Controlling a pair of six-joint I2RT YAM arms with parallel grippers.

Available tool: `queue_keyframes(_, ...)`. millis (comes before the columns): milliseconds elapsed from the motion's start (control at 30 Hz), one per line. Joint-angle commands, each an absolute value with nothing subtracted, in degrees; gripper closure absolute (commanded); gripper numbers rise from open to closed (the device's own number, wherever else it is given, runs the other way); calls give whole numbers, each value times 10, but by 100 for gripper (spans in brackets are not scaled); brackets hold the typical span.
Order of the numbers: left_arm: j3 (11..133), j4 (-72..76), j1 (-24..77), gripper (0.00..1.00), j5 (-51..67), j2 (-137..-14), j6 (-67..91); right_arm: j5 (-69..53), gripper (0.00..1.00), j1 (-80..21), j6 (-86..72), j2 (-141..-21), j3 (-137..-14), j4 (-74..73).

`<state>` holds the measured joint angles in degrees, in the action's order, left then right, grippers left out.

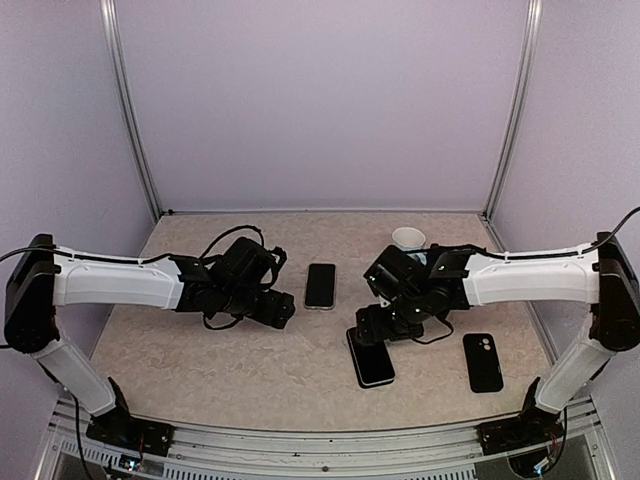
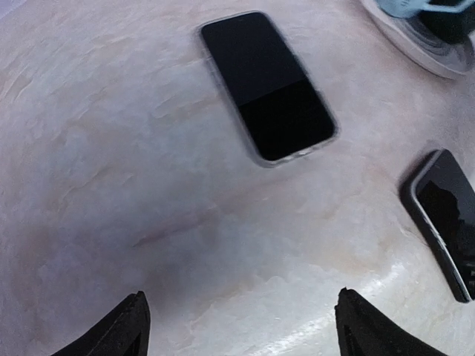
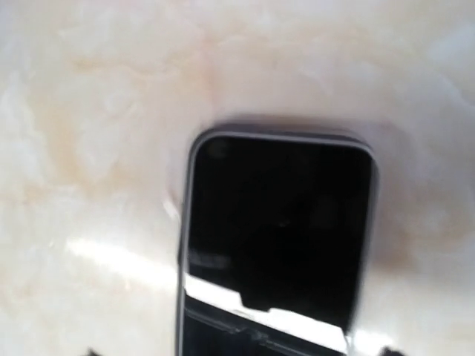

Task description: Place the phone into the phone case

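**Top view.** The left pincer [image 1: 282,310] is held low over the table [image 1: 190,350], just left of a second phone [image 1: 320,286]. This second phone lies face up and is edged by a pale rim. The right pincer [image 1: 367,327] is placed over the far end of the phone [image 1: 374,364], which lies flat, screen up, toward the front middle of the table. The black case [image 1: 483,362] lies flat to the right of that phone, apart from it, with its camera opening at the far end. A white cup [image 1: 408,238] stands toward the back.

**Left wrist view.** The fingers [image 2: 122,330] are seen spread wide with nothing between them, and bare table lies beneath.

**Right wrist view.** The lower middle of the frame is filled by the dark screen. The fingers are barely shown, so how far the right pincer is open cannot be told.
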<state>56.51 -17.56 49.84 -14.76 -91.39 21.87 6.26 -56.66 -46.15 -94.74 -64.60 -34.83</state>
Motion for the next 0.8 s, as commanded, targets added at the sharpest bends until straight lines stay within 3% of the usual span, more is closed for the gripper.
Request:
queue_keyframes(0, 563, -107, 536, 21, -34, -898, 154, -13, 30, -544, -462, -873, -557, -351)
queue_keyframes(133, 606, -117, 591, 38, 26, -946, 96, -109, 56, -531, -467, -835, -463, -264)
queue_keyframes(333, 654, -134, 635, 60, 60, -1027, 74, -112, 72, -530, -455, -831, -431, -222)
queue_keyframes(467, 688, -148, 646, 66, 68, -1084, 72, -113, 79, -529, -446, -851, -419, -205)
queue_keyframes(767, 721, -147, 661, 66, 71, -1136, 63, -110, 91, -535, -479, -873, -396, -165)
